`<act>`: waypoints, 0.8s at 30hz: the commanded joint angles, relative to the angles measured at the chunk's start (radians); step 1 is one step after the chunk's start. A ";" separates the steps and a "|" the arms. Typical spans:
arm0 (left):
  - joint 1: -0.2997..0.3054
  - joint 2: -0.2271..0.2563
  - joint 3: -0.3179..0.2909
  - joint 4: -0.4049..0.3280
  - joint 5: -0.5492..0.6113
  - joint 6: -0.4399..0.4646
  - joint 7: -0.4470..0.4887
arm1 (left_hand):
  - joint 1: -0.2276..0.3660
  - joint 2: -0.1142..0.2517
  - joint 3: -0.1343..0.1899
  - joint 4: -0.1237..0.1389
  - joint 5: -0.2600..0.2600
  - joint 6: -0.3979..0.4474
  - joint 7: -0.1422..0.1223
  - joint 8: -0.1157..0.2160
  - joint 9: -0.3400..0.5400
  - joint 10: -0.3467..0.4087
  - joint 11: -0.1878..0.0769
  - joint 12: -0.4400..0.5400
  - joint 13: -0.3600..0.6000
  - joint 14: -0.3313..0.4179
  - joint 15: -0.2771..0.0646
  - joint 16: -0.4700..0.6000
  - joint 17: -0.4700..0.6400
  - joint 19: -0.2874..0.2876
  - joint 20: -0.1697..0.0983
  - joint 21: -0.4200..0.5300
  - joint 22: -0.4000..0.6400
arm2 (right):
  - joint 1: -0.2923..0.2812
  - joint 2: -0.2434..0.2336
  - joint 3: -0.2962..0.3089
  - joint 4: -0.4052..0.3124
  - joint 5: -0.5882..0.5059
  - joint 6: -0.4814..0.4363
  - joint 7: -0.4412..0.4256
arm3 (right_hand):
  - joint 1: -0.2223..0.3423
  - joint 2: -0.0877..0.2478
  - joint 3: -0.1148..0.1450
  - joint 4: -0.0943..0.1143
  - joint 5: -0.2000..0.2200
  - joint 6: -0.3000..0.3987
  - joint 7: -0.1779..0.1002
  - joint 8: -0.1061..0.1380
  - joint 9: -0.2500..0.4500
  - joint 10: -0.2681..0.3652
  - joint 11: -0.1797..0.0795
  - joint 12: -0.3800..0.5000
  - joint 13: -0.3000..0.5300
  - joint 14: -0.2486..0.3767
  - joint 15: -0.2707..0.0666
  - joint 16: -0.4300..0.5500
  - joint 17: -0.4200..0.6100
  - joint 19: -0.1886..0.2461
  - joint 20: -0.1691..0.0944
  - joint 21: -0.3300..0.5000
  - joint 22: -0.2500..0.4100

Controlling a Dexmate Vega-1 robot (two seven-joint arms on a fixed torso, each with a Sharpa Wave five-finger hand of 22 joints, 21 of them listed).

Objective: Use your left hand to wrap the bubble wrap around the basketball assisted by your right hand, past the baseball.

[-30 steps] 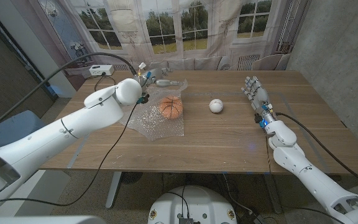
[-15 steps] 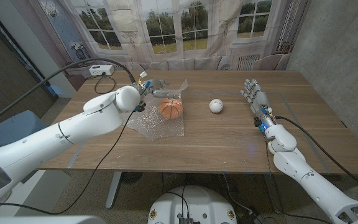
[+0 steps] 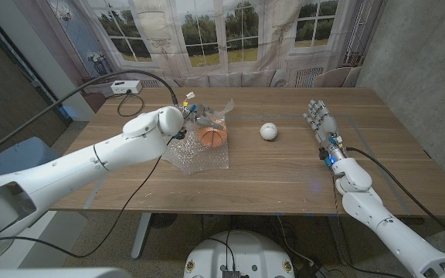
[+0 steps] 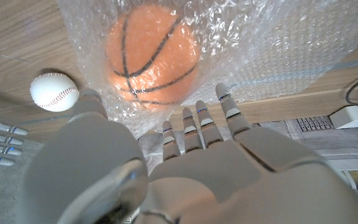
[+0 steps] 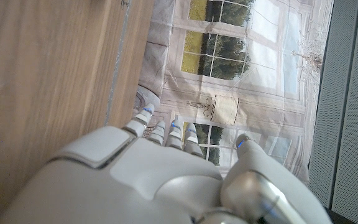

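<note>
Head view: left robot hand (image 3: 199,117) lowers toward bubble wrap (image 3: 195,157) over basketball (image 3: 213,136).

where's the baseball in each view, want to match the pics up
Head view: the baseball lies on the bare table, right of the basketball, between it and the right hand.
Left wrist view: baseball at the picture's left edge, beside the basketball under the bubble wrap.
Right wrist view: not in it.
Shared landmark: the orange basketball next to it.
</note>
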 commanded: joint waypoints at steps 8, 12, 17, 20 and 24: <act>-0.303 -0.195 0.378 0.232 0.300 0.087 -0.342 | -0.012 -0.030 -0.036 0.003 0.026 -0.111 0.019 -0.014 0.002 -0.101 0.023 -0.033 0.002 -0.056 0.035 -0.008 0.002 -0.015 0.003 -0.039 0.000 | -0.009 0.014 0.034 0.055 0.031 0.055 0.023 | 0.004 0.002 0.003 -0.008 0.004 0.004 -0.004 0.006 0.005 0.005 0.003 0.005 0.002 0.005 0.002 0.008 0.003 0.007 0.000 0.007 0.005; -0.357 -0.224 0.453 0.259 0.371 0.120 -0.437 | -0.001 -0.037 -0.042 -0.003 0.036 -0.140 0.028 -0.014 0.003 -0.113 0.025 -0.033 0.003 -0.058 0.037 -0.006 0.003 -0.001 0.000 -0.040 0.001 | -0.003 0.016 0.037 0.066 0.037 0.060 0.032 | 0.004 0.002 0.003 -0.008 0.004 0.004 -0.004 0.006 0.005 0.006 0.003 0.005 0.002 0.008 0.003 0.008 0.003 0.008 0.001 0.008 0.005; -0.415 -0.255 0.541 0.286 0.460 0.170 -0.550 | 0.045 -0.031 -0.039 -0.023 0.057 -0.172 0.026 -0.007 0.004 -0.123 0.032 -0.026 0.007 -0.041 0.034 0.004 0.004 0.044 -0.003 -0.035 0.004 | 0.013 0.019 0.038 0.085 0.039 0.064 0.044 | 0.004 0.002 0.003 -0.009 0.004 0.005 -0.005 0.006 0.005 0.006 0.003 0.005 0.002 0.010 0.004 0.009 0.003 0.008 0.002 0.007 0.005; -0.439 -0.273 0.586 0.304 0.503 0.195 -0.611 | 0.078 -0.018 -0.034 -0.035 0.069 -0.186 0.010 -0.003 0.004 -0.125 0.029 -0.021 0.010 -0.031 0.030 0.008 0.004 0.097 -0.006 -0.023 0.007 | 0.025 0.023 0.037 0.099 0.041 0.066 0.054 | 0.004 0.002 0.003 -0.009 0.004 0.005 -0.006 0.006 0.005 0.006 0.003 0.005 0.002 0.010 0.004 0.009 0.003 0.008 0.003 0.007 0.005; -0.456 -0.296 0.628 0.338 0.542 0.224 -0.671 | 0.128 0.005 -0.028 -0.050 0.072 -0.186 -0.009 0.008 0.006 -0.110 0.020 -0.006 0.015 0.010 0.010 0.018 0.003 0.214 -0.004 0.005 0.008 | 0.041 0.027 0.036 0.119 0.045 0.066 0.064 | 0.004 0.002 0.003 -0.009 0.004 0.006 -0.007 0.006 0.005 0.007 0.003 0.005 0.002 0.012 0.005 0.009 0.003 0.008 0.004 0.007 0.005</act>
